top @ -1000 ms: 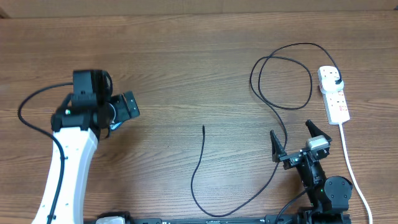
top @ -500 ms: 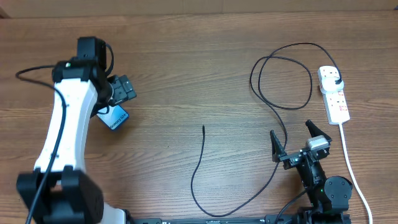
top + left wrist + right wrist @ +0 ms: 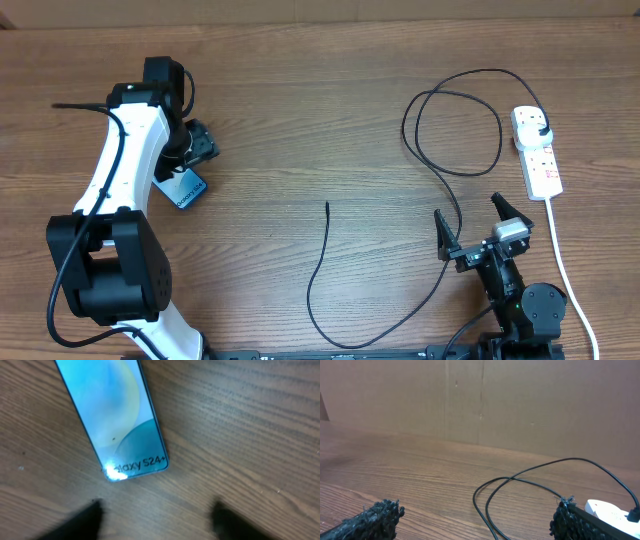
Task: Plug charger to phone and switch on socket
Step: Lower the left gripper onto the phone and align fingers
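The phone point(image 3: 182, 190) lies flat on the table at the left. Its blue-cyan screen and dark text fill the upper left of the left wrist view point(image 3: 115, 415). My left gripper point(image 3: 197, 150) hovers just behind its short edge, open and empty, with both dark fingertips point(image 3: 82, 521) apart from the phone. The charger cable point(image 3: 318, 265) runs from its free tip point(image 3: 327, 205) in a long loop to its black plug point(image 3: 540, 129) in the white socket strip point(image 3: 540, 165). My right gripper point(image 3: 470, 225) is open and empty beside the cable point(image 3: 520, 491).
The strip's thick white cord point(image 3: 562, 270) runs down the right edge toward the table front. The strip's end shows at the lower right of the right wrist view point(image 3: 610, 509). A brown wall stands behind the table.
My left arm has swung toward the far side, and its gripper has come lower near the phone. The phone now lies partly uncovered. The right arm and the cable have not moved.
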You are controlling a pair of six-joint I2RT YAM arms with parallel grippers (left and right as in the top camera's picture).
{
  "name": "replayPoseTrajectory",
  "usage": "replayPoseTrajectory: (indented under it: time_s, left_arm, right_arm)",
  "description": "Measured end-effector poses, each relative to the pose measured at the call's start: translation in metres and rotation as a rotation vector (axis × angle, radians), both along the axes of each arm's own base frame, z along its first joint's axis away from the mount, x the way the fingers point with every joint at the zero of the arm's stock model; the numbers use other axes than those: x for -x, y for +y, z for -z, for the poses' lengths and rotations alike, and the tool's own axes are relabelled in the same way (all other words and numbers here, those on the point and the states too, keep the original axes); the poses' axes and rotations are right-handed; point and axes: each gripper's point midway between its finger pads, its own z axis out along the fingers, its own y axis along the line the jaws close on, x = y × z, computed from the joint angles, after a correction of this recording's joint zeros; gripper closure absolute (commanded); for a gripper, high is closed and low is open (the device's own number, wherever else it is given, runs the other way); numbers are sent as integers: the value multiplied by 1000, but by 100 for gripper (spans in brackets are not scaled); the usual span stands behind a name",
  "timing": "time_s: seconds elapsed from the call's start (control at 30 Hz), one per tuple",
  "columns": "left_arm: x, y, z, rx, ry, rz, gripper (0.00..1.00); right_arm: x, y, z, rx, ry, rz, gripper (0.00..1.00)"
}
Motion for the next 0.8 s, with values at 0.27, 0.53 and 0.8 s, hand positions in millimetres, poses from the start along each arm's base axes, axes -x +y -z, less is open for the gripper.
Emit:
replayPoseTrajectory:
  time_s: [0.27,0.53,0.8]
  left_arm:
    - [-20,-2,-3,13,-82,-9,0]
    - [-24,-4,-3,31,-100,-31,0]
    - [-18,4,-3,-6,-86,-125,0]
  right_arm:
    - [0,0,0,0,0,0,0]
    - [0,0,0,0,0,0,0]
    - [0,0,0,0,0,0,0]
